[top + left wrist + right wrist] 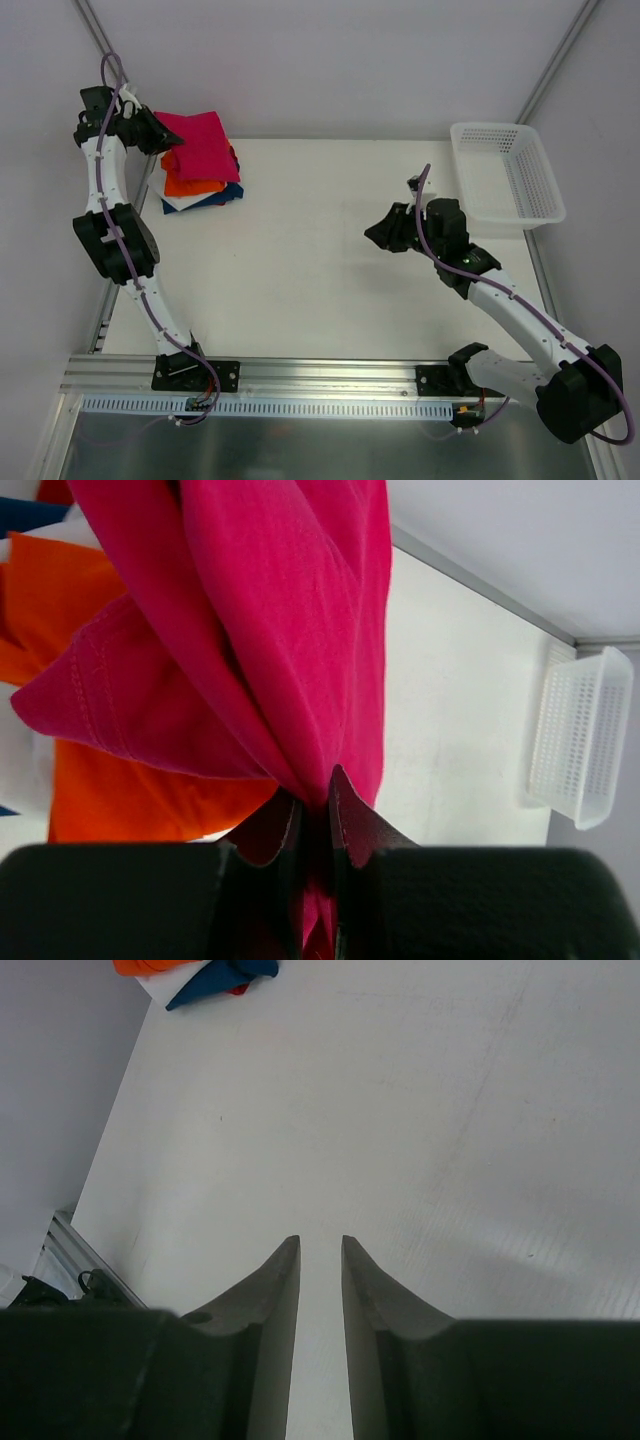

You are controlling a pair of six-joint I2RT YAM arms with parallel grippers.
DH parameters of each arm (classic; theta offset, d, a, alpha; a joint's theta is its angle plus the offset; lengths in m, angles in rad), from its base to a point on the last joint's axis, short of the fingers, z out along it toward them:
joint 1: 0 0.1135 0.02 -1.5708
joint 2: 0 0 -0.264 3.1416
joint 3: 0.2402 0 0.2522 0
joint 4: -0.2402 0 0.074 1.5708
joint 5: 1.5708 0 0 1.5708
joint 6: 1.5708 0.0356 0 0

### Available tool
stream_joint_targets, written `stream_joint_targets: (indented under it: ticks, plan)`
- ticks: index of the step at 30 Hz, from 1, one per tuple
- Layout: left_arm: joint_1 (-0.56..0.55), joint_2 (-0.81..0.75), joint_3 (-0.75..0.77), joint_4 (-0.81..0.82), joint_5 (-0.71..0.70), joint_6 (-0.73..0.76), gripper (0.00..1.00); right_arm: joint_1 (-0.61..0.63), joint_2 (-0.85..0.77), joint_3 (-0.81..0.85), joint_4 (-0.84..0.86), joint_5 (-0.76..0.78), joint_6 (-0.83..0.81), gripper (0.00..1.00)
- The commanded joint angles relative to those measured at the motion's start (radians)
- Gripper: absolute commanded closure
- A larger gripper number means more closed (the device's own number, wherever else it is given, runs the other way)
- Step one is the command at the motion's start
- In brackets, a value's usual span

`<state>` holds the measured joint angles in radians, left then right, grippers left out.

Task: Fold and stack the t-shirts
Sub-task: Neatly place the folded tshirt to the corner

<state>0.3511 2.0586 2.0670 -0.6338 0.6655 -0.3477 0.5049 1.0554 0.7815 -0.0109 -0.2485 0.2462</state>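
A folded crimson-red t-shirt (203,143) lies on top of a stack at the table's far left, over an orange t-shirt (192,186), a navy-blue one (226,195) and a white one (178,204). My left gripper (160,133) is at the stack's left edge, shut on a bunched fold of the red t-shirt (290,610), with the orange t-shirt (110,780) below it. My right gripper (378,234) hovers over bare table right of centre, its jaws slightly apart with nothing between them (320,1245). The stack's navy corner (222,980) shows far off in the right wrist view.
A white plastic mesh basket (505,172) stands at the table's far right corner, also seen in the left wrist view as the basket (580,740). White walls close in behind and at the left. An aluminium rail (300,375) runs along the near edge by the arm bases.
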Motion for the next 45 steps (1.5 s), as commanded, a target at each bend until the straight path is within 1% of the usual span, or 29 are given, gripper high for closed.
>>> stream_joint_targets:
  ticks: [1, 10, 16, 27, 33, 35, 36, 37, 38, 39, 45]
  plan:
    - [0.005, -0.022, 0.010, -0.004, -0.087, 0.052, 1.00, 0.004, -0.031, -0.008, 0.038, -0.021, 0.004, 0.74]
    - [0.011, 0.054, 0.019, -0.035, -0.230, 0.076, 1.00, 0.006, -0.057, -0.030, 0.034, -0.032, 0.004, 0.74]
    - [0.022, 0.106, 0.034, -0.049, -0.296, 0.078, 1.00, 0.006, -0.077, -0.044, 0.028, -0.037, 0.004, 0.74]
    - [0.025, 0.225, 0.168, -0.069, -0.354, 0.084, 1.00, 0.006, -0.100, -0.077, 0.019, -0.037, 0.008, 0.74]
    - [0.026, 0.268, 0.189, -0.073, -0.351, 0.079, 1.00, 0.006, -0.097, -0.085, 0.017, -0.035, 0.010, 0.74]
    - [0.026, 0.271, 0.188, -0.073, -0.354, 0.076, 0.89, 0.006, -0.094, -0.083, 0.019, -0.035, 0.010, 0.74]
    - [0.029, 0.273, 0.188, -0.073, -0.351, 0.075, 0.73, 0.007, -0.091, -0.083, 0.019, -0.037, 0.011, 0.74]
    - [0.028, 0.271, 0.186, -0.073, -0.348, 0.072, 0.62, 0.006, -0.089, -0.082, 0.020, -0.037, 0.013, 0.74]
    - [0.028, 0.268, 0.182, -0.073, -0.351, 0.070, 0.43, 0.006, -0.089, -0.083, 0.019, -0.038, 0.013, 0.74]
    - [0.028, 0.267, 0.180, -0.073, -0.351, 0.069, 0.02, 0.006, -0.089, -0.083, 0.019, -0.038, 0.015, 0.74]
    - [0.029, 0.224, 0.154, -0.073, -0.366, 0.061, 0.01, 0.006, -0.104, -0.099, 0.022, -0.037, 0.018, 0.74]
